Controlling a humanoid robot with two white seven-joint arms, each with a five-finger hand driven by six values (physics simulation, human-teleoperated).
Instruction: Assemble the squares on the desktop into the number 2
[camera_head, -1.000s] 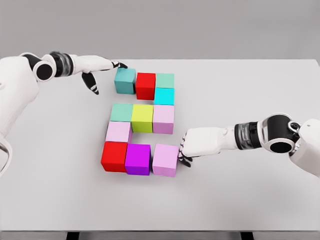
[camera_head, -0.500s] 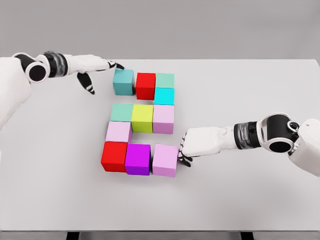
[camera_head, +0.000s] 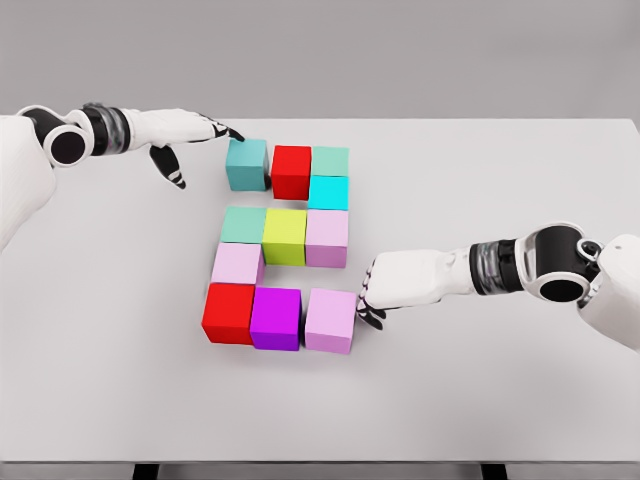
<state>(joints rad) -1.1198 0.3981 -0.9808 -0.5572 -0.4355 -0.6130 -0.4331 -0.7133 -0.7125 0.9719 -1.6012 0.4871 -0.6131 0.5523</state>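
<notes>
Nearest row, lower centre of the frame: red block (camera_head: 228, 313), magenta block (camera_head: 276, 318) and lilac block (camera_head: 331, 320) lie side by side; a narrow gap seems to part magenta from lilac. The right hand (camera_head: 400, 283), entering from the right edge, has curled fingertips (camera_head: 368, 300) against the lilac block's right face, pushing rather than gripping; it holds nothing. Behind that row, a pale pink block (camera_head: 237, 264) forms the left link, then a middle row of green block (camera_head: 243, 224), yellow block (camera_head: 285, 236) and pink block (camera_head: 327, 238). Farther back, a cyan block (camera_head: 328, 192) links to the top row: teal block (camera_head: 247, 164), second red block (camera_head: 291, 171), mint block (camera_head: 330, 160). The left hand (camera_head: 180, 135), upper left, is flat and open, one fingertip just beside the teal block. Judgement: the 2 is essentially formed on the white table (camera_head: 500, 400); the step is final squaring. Next move calls for gentle inward nudges to close the gaps without skewing neighbours. No labels, brands or writing visible anywhere.
</notes>
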